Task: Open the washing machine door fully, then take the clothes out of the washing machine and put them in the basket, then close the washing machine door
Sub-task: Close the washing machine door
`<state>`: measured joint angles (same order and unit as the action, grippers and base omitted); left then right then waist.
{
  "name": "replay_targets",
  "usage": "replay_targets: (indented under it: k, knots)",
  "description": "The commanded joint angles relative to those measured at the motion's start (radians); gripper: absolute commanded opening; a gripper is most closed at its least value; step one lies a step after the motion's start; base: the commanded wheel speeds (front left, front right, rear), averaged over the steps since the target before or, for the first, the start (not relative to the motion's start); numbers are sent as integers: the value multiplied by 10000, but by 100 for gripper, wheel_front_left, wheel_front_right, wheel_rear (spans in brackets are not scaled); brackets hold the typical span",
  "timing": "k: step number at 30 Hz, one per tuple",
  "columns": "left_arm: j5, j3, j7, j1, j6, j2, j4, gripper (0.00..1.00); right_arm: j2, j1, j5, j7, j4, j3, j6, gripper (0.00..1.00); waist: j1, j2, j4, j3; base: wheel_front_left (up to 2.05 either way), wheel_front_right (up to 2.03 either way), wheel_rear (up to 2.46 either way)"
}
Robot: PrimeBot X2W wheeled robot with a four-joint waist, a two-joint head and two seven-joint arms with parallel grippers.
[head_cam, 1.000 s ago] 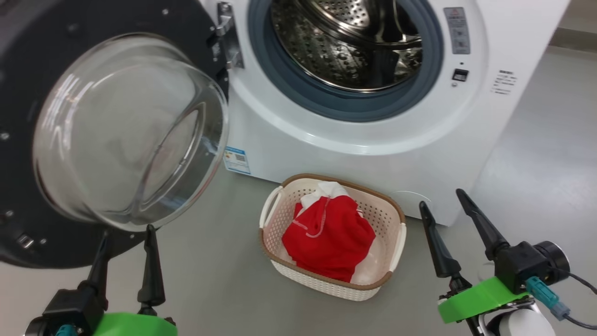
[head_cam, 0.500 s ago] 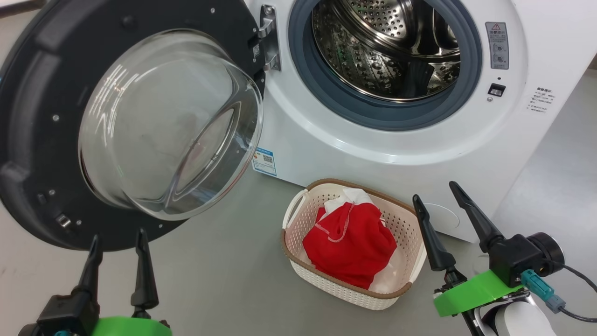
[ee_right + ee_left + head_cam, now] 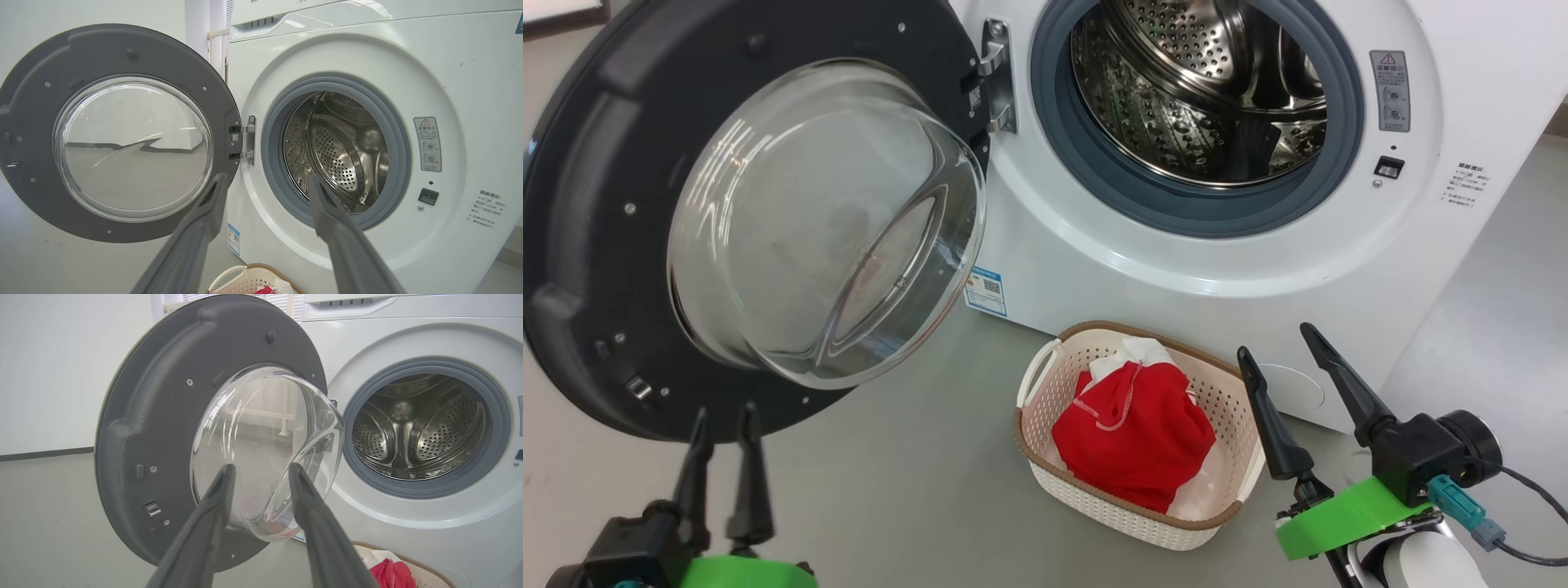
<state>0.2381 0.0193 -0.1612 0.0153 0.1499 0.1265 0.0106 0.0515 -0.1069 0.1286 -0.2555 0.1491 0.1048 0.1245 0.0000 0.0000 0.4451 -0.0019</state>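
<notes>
Standing swung wide on its hinge, the washing machine door (image 3: pixel 596 204) turns its glass bowl outward from the washing machine (image 3: pixel 1094 269), whose steel drum lies open to view. Red and white clothes (image 3: pixel 1135 441) lie bunched in the basket (image 3: pixel 1111 510), on the floor (image 3: pixel 915 490) just before the machine's bottom edge. The left gripper (image 3: pixel 724 411) hangs below the door's lower rim, fingers narrowly apart and empty, while the right gripper (image 3: pixel 1273 339), beside the basket's right end, is spread wide and empty.

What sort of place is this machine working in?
Likely a laundry room, or a test space set up as one: a white front-loading washing machine with its door swung open, and a basket of red clothes on a plain grey floor.
</notes>
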Motion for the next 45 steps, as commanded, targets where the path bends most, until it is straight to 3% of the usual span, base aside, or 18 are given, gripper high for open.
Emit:
replay_targets:
  k: [1, 12, 22, 29, 35, 40, 45]
  knots:
    - [-109, -322, -34, 102, 50, 291, 231, 0, -7, -210, 82, -63, -221, 196, 62, 100, 0, 0, -16, -39, 0, 0, 0]
    - [19, -995, -623, 757, 203, 689, 902, 0, -10, -83, 182, -63, -155, 181, 62, 100, 0, 0, -98, -130, 0, 0, 0]
    - [766, -2324, -864, 3200, 101, 1594, 500, 0, 23, -128, 55, -63, -99, 114, 62, 100, 0, 0, -284, -29, 0, 0, 0]
    - [1792, -3345, -986, 5255, -382, 1966, -1294, 0, 19, -142, -2, -63, -105, -34, 62, 100, 0, 0, -443, 1, 0, 0, 0]
    - [3440, -4325, -932, 7167, -716, 1788, -3822, 0, 20, -91, -84, -63, -40, -116, 62, 100, 0, 0, -506, 4, 0, 0, 0]
    - [4141, -4558, -196, 8464, -863, 2250, -6004, 0, 18, -173, -111, -63, -3, -83, 62, 100, 0, 0, -614, 22, 0, 0, 0]
    - [5225, -5033, 1183, 9572, -853, 2460, -7667, 0, 30, -176, -168, -63, 41, -97, 62, 100, 0, 0, -651, 8, 0, 0, 0]
